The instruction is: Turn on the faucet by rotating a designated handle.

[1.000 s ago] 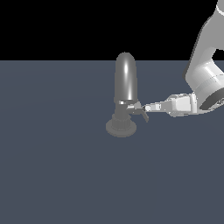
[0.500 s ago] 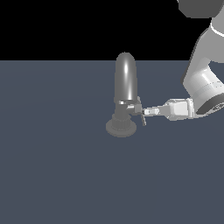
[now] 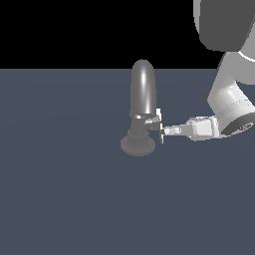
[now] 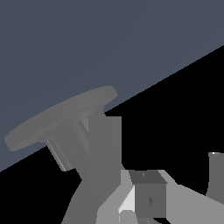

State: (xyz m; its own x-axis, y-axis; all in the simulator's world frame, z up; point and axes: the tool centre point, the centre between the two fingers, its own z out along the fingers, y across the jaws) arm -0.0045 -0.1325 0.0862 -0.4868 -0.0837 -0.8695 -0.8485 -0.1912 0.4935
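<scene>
The faucet (image 3: 143, 89) is a tall glossy grey column with a dome top on a ribbed flared base (image 3: 137, 144). Its handle (image 3: 156, 118) is a short lever with a white tip that juts from the column's lower part toward the exterior view's right. My gripper (image 3: 162, 132) reaches in from the exterior view's right and sits right at the handle, fingers closed together. In the wrist view the base (image 4: 61, 116), the column (image 4: 105, 144) and the handle's block (image 4: 148, 199) show close up. One finger (image 4: 214, 175) stands beside the handle.
The faucet stands on a flat dark blue-grey floor (image 3: 60, 199). My white arm (image 3: 229, 99) fills the upper part of the exterior view's right.
My arm's upper links have swung closer to the camera and the wrist has dropped a little. The gripper has stayed at the handle, and the handle's white tip now sits a bit higher.
</scene>
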